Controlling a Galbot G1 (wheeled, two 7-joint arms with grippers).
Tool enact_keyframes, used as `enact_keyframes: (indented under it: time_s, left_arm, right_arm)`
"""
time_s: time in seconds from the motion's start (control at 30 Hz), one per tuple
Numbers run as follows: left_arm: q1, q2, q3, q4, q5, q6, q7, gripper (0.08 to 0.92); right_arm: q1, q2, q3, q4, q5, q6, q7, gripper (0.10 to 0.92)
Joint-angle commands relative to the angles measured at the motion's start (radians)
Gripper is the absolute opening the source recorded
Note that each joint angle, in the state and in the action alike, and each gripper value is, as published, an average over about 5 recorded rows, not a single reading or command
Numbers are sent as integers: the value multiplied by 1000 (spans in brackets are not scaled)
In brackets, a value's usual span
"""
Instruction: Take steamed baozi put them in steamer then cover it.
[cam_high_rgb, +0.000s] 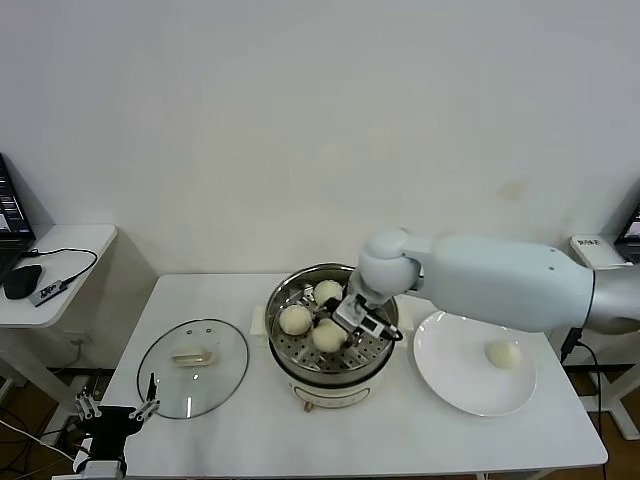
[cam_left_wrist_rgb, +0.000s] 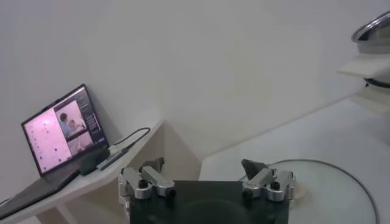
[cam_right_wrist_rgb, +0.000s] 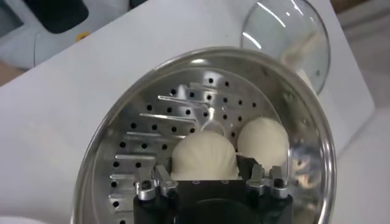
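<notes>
No legible txt, labels or nos. anywhere.

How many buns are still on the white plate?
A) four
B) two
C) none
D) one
D: a single bun sits on the plate, while three others already lie in the steamer.
</notes>
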Motion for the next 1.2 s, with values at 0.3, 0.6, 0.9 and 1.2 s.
enact_keyframes:
  time_s: [0.3, 0.6, 0.9, 1.2]
  left_arm:
    - [1, 1, -1, 7, -5, -4, -6, 823]
    - [-2, 5, 3, 9, -4, -4, -6, 823]
    - [-5, 20, 8, 12, -3, -4, -5, 823]
    - [-9, 35, 31, 7, 0, -4, -3, 823]
  right_arm:
    - [0, 50, -19, 0, -51, 88, 0, 691]
    - [33, -62, 62, -10, -41, 70, -14, 821]
    - [69, -266, 170, -33, 28, -150, -114, 823]
    - [-16, -542, 220, -19, 40, -278, -149, 823]
